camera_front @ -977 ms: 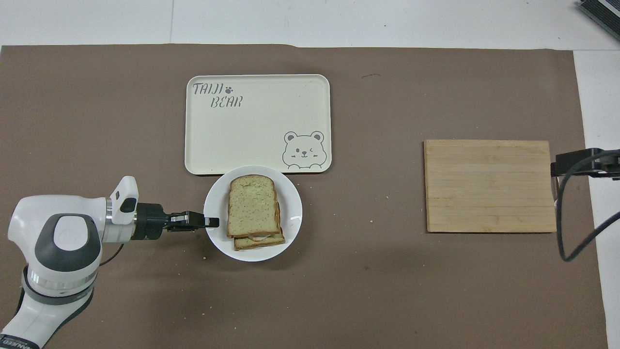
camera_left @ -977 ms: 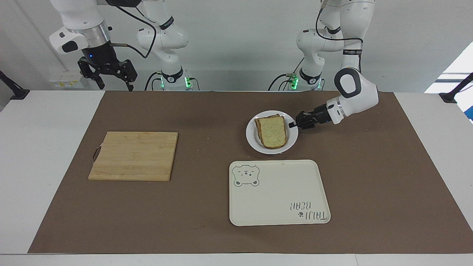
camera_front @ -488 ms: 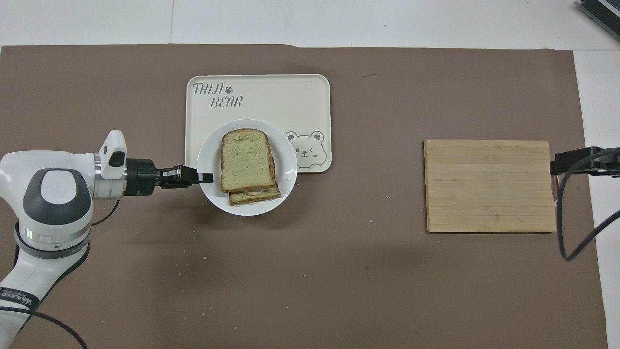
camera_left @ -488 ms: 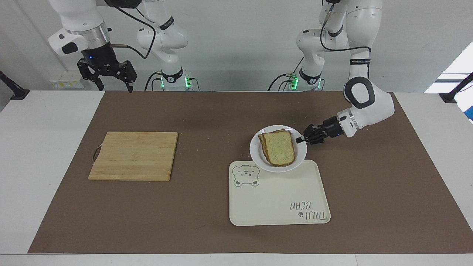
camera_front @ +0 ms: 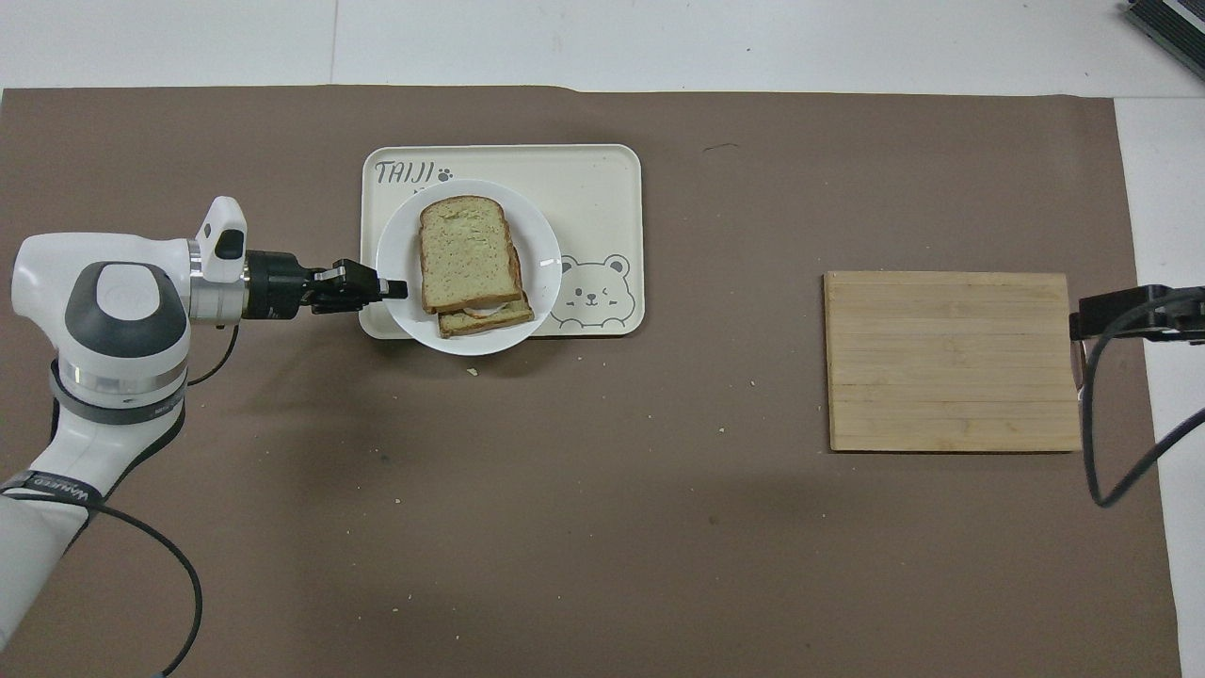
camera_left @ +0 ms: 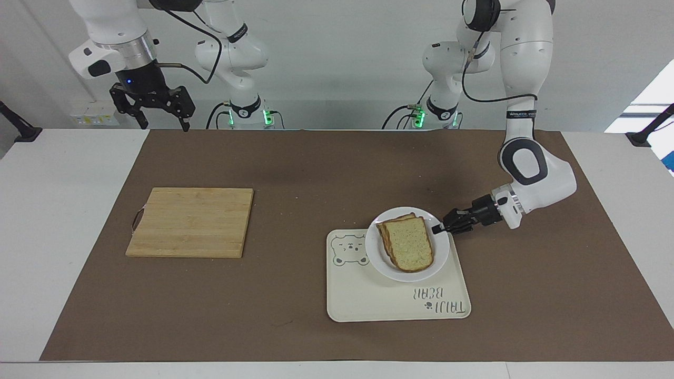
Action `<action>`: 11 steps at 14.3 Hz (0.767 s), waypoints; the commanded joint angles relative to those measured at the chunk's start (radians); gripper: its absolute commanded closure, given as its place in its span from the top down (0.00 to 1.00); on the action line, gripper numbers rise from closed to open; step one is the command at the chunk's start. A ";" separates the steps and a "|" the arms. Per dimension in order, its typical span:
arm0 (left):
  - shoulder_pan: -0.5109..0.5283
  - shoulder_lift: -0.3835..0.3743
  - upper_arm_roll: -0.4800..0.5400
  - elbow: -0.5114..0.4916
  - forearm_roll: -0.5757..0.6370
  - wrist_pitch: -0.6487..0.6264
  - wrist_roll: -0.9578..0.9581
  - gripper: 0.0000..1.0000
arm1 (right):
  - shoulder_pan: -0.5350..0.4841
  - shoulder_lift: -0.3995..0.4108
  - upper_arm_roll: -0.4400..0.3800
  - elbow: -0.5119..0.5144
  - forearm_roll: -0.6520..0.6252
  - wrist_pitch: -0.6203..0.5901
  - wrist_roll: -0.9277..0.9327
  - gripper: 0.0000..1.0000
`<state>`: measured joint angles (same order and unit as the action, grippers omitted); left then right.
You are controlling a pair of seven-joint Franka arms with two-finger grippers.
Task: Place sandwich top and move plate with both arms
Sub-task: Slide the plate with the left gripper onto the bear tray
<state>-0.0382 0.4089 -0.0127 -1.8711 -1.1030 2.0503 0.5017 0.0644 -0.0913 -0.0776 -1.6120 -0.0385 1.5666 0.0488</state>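
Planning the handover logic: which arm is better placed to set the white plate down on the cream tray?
Left: its pincer already grips the round white plate over the cream rectangular bear tray; the right pincer waits high.

A robotics lab is indicated rather than a home kitchen. Two white jointed arms (camera_left: 526, 105) are mounted at the edge of a plain white table (camera_left: 63, 221) — green status lights and black cables are seen at their bases. The work area is marked out by a brown paper mat (camera_left: 295, 158), bare pale walls are seen around it, and camera clamps (camera_left: 645, 131) are fixed at the table's corners.
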 commanded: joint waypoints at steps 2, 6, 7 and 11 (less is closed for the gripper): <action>-0.031 0.099 -0.029 0.096 0.034 0.086 -0.063 0.00 | 0.002 0.010 -0.001 0.017 -0.012 -0.003 -0.023 1.00; -0.028 0.117 -0.038 0.113 0.035 0.117 -0.112 1.00 | 0.000 0.010 -0.002 0.017 -0.008 -0.002 -0.024 1.00; -0.022 0.114 -0.038 0.115 0.043 0.114 -0.115 1.00 | 0.000 0.010 -0.002 0.017 -0.008 0.004 -0.024 1.00; -0.032 0.041 -0.030 0.158 0.168 0.110 -0.188 1.00 | 0.000 0.010 -0.002 0.017 -0.008 0.004 -0.023 1.00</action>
<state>-0.0587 0.5008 -0.0493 -1.7345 -1.0109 2.1589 0.3879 0.0644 -0.0913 -0.0777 -1.6119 -0.0384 1.5693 0.0488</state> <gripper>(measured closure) 0.295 0.000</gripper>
